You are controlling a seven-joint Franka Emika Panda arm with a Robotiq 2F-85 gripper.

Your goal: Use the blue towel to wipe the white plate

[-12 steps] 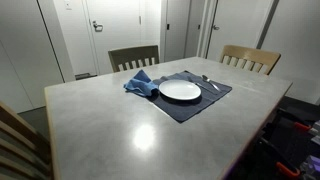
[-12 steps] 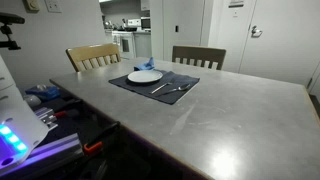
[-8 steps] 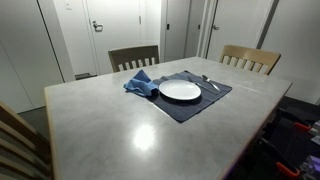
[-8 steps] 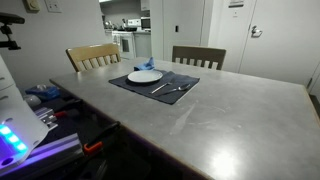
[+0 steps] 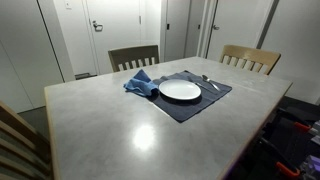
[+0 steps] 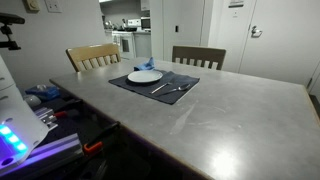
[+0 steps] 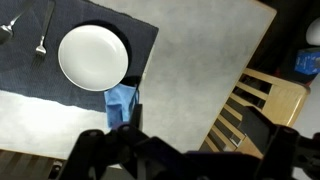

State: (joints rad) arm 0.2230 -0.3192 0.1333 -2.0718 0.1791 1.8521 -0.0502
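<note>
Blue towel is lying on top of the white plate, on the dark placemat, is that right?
Not quite. The blue towel lies beside the white plate, not on top of it; the plate, on the dark placemat, is bare. The wrist view shows this from above.

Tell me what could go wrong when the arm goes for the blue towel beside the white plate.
The crumpled blue cloth towel lies right beside the round white plate; a grasp there may nudge the plate.
The plate sits on a dark fabric placemat, which may slide or bunch under wiping.
The metal fork beside the plate might get swept aside.
</note>
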